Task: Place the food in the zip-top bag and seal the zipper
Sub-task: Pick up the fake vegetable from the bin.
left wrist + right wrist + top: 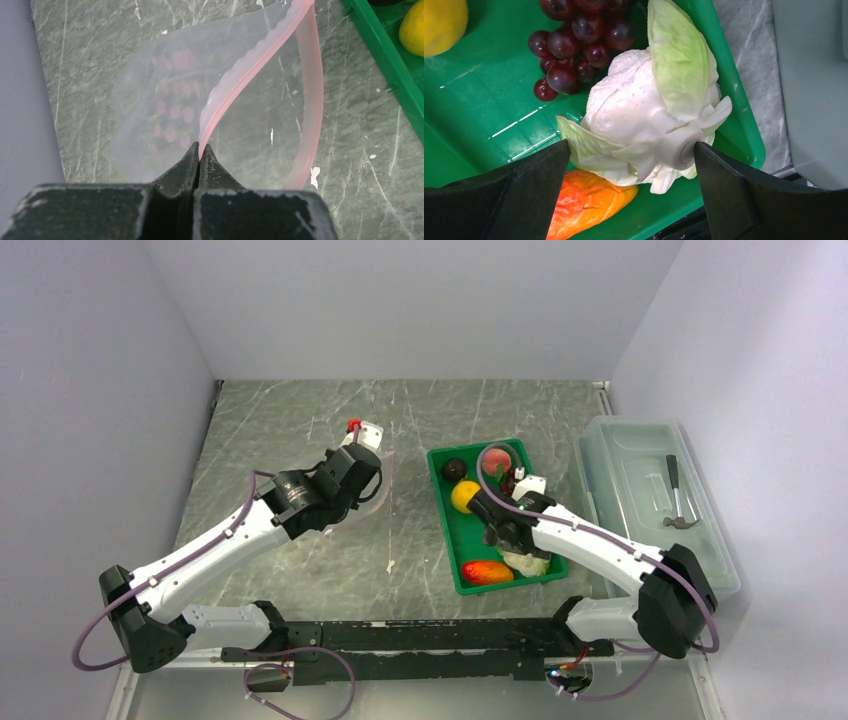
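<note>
My left gripper (pixel 201 146) is shut on the pale pink zipper (pixel 250 55) of the clear zip-top bag (pixel 165 100), holding one side of the mouth up so it gapes. In the top view that gripper (pixel 362 472) hangs over the table left of the green tray (pixel 445 530). My right gripper (pixel 630 147) is open, one finger on each side of the pale green-white cauliflower (pixel 639 110), which lies in the tray's near end. Grapes (pixel 574 40), a lemon (pixel 441 22) and a red-orange fruit (pixel 584 202) lie around it. A small dark fruit (pixel 454 469) sits at the tray's far end.
A large clear lidded box (pixel 650 500) with a grey hammer (pixel 680 505) inside stands right of the tray. White walls close in the table on three sides. The tray's rim (pixel 385 55) lies close to the bag's mouth.
</note>
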